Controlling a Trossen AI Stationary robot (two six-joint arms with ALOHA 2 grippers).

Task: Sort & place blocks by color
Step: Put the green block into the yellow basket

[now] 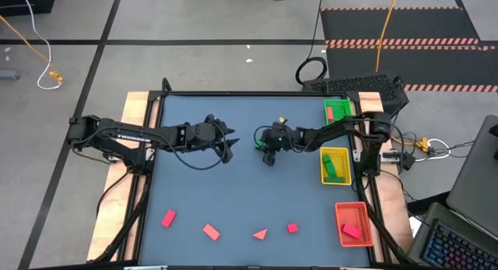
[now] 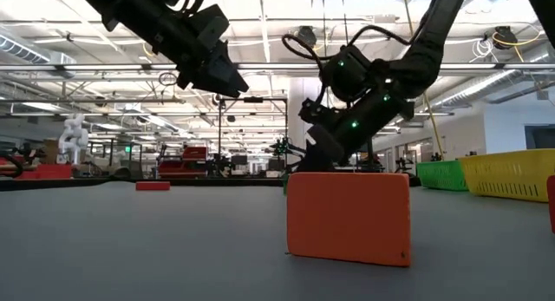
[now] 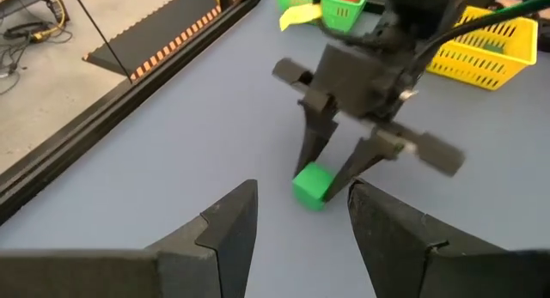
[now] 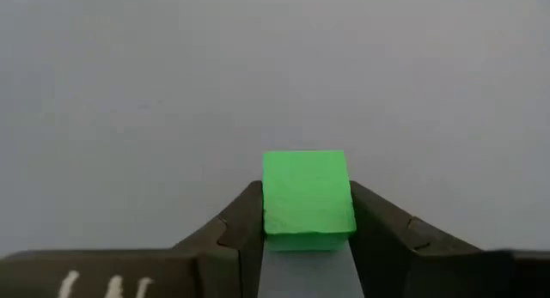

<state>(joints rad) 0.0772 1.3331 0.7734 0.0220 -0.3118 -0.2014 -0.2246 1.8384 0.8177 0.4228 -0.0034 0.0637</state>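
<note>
One green cube [image 4: 307,197] sits near the worktop's [image 1: 233,200] centre, pinched between the jaws of the right gripper [image 1: 268,156], which touch both its sides. At nine o'clock from it the left gripper [image 1: 227,143] hangs above the surface, jaws parted and holding nothing. Four red blocks [image 1: 211,232] lie along the six o'clock edge. Green tray [image 1: 338,110], yellow tray [image 1: 335,166] and red tray [image 1: 353,222] line the three o'clock side.
</note>
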